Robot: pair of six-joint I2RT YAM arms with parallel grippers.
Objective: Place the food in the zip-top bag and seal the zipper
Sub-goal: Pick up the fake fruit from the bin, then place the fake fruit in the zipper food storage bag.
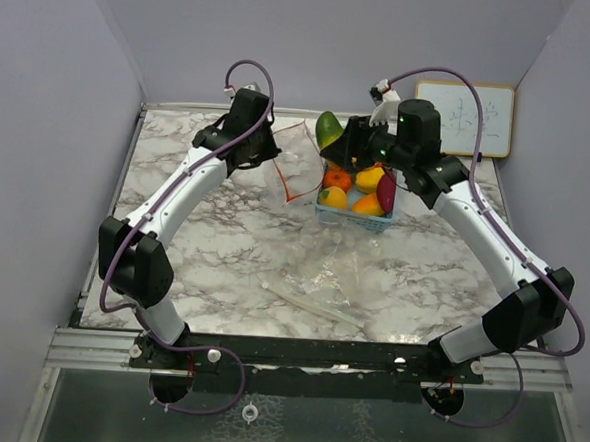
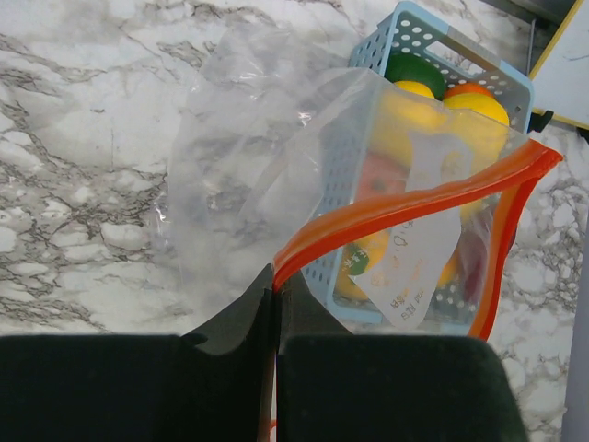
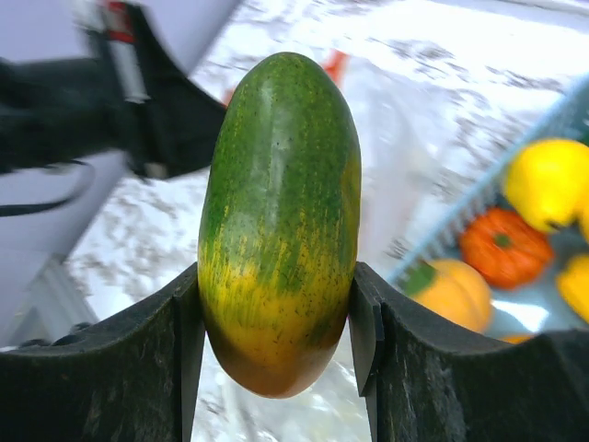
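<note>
My left gripper (image 2: 274, 278) is shut on the orange-red zipper strip (image 2: 405, 207) of the clear zip-top bag (image 2: 248, 166), holding its mouth up beside the basket. In the top view the bag (image 1: 293, 169) hangs from the left gripper (image 1: 271, 151). The right gripper (image 3: 276, 318) is shut on a green-yellow toy mango (image 3: 281, 212), which it holds above the table just right of the bag's mouth; the mango (image 1: 328, 129) also shows from above. More of the food, yellow (image 3: 548, 184) and orange (image 3: 502, 247) pieces, lies in the light blue basket (image 1: 380, 223).
The basket (image 2: 414, 32) stands just right of the bag. A second clear plastic bag (image 1: 316, 287) lies flat near the table's front. A small whiteboard (image 1: 472, 117) leans at the back right. Walls close in both sides.
</note>
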